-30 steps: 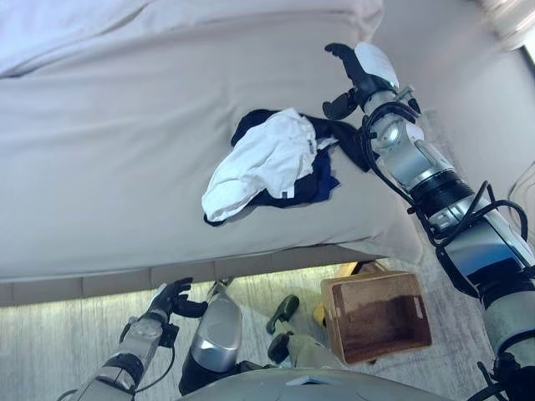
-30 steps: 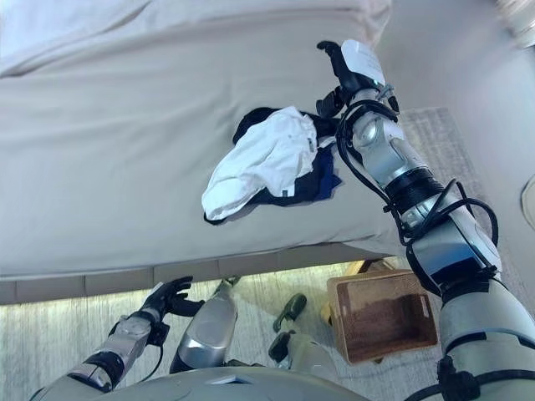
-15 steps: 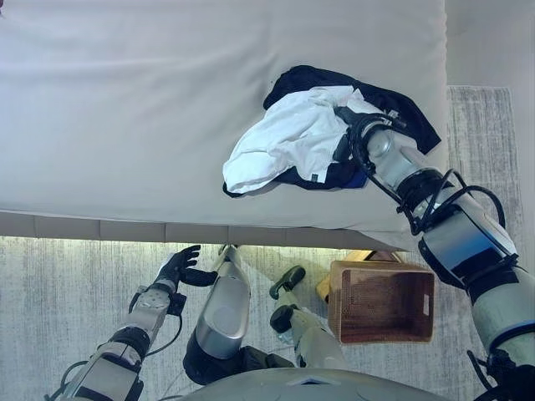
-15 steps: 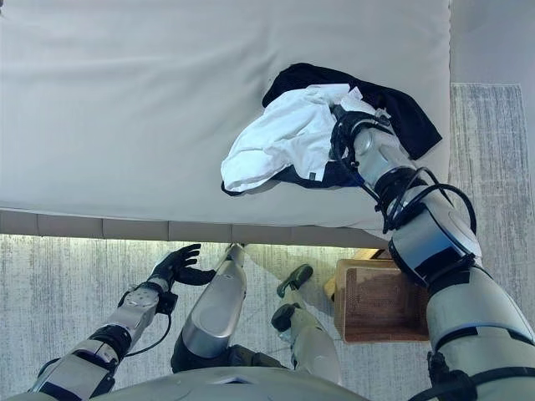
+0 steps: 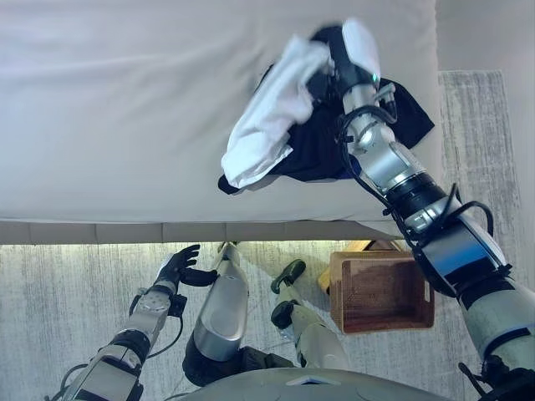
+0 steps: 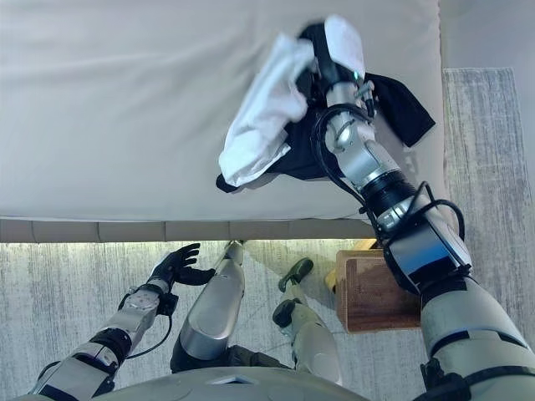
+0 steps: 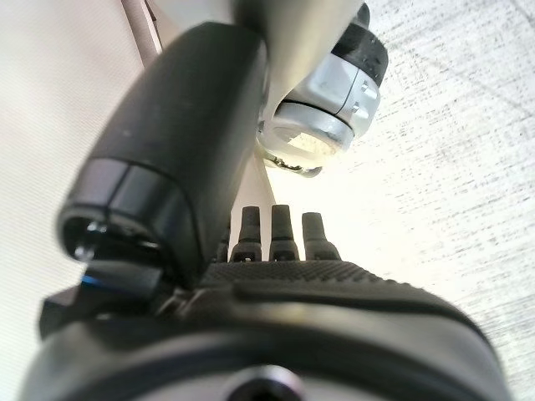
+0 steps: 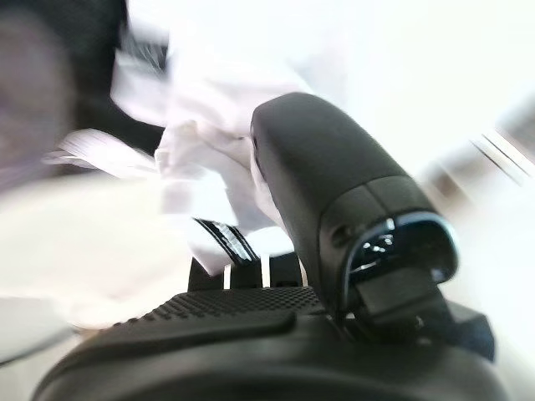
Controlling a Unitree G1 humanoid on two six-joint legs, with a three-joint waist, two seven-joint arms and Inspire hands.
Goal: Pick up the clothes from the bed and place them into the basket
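Note:
A white garment (image 5: 272,117) hangs from my right hand (image 5: 337,65), which is shut on its upper end and holds it above the bed (image 5: 125,109); its lower end still reaches the dark clothes. In the right wrist view the white cloth (image 8: 217,167) bunches just past the fingers (image 8: 242,271). A dark navy garment (image 5: 322,154) lies spread on the bed under and behind the arm, near the bed's right edge. The brown wicker basket (image 5: 380,292) stands on the floor below the bed's front right corner. My left hand (image 5: 177,267) is open, low beside the bed's front edge, holding nothing.
The bed's front edge (image 5: 125,232) runs across the view with a lit gap under it. A grey woven rug (image 5: 476,109) covers the floor to the right of the bed and under the basket.
My right hand dropped into the clothes pile, shut on the white garment and lifted it off the dark one. The camera view shifted. The left hand stayed put.

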